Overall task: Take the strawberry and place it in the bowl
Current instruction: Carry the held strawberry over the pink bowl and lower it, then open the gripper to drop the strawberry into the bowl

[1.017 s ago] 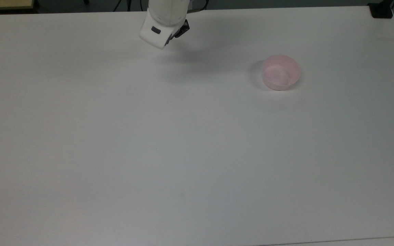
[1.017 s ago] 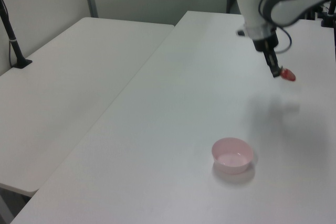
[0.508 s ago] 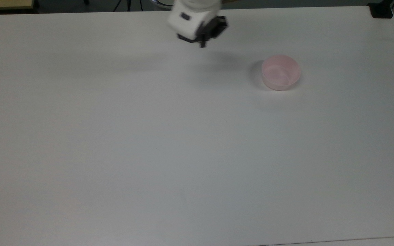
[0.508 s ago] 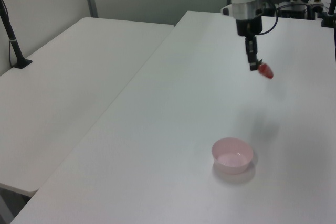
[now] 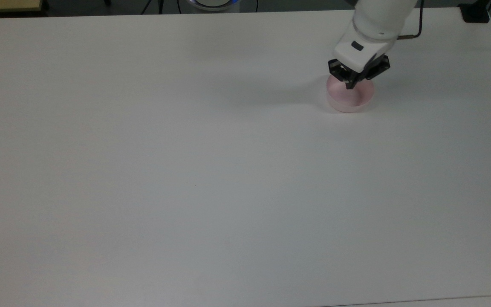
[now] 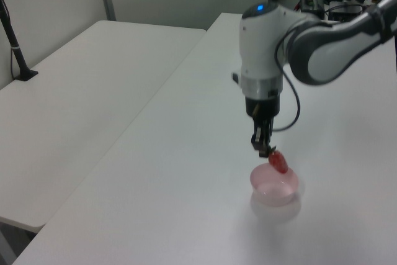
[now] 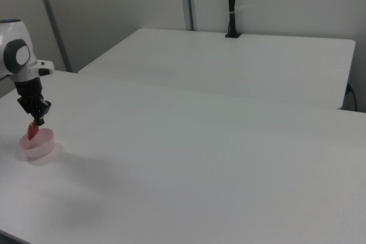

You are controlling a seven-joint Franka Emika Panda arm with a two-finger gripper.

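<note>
Over the small round pale pink translucent plastic bowl (image 6: 274, 184) hung the black two-finger gripper (image 6: 265, 150) of the white robot arm (image 6: 267, 60), fingers pinched narrow on the small glossy red strawberry (image 6: 278, 162). Left view: strawberry hung tilted from the fingertips, its lower end just above the bowl's rim, over the opening; whether it touched the rim could not be told. Bowl sat upright on the plain white table (image 6: 186, 153), toward the left view's lower right. A second white table (image 6: 74, 103) stood alongside on the left view's left, with a black post (image 6: 12, 35) on it.

Top view: gripper (image 5: 351, 84) pointed down over the bowl (image 5: 350, 101), arm covering the bowl's far edge; bowl lay toward the top view's upper right of the table (image 5: 186, 170). Strawberry was hidden there by the gripper.

Right view: bowl (image 7: 37, 146) sat at the right view's far left, strawberry (image 7: 33, 131) held just above it, cap up in the gripper (image 7: 39, 121), red tip down.
</note>
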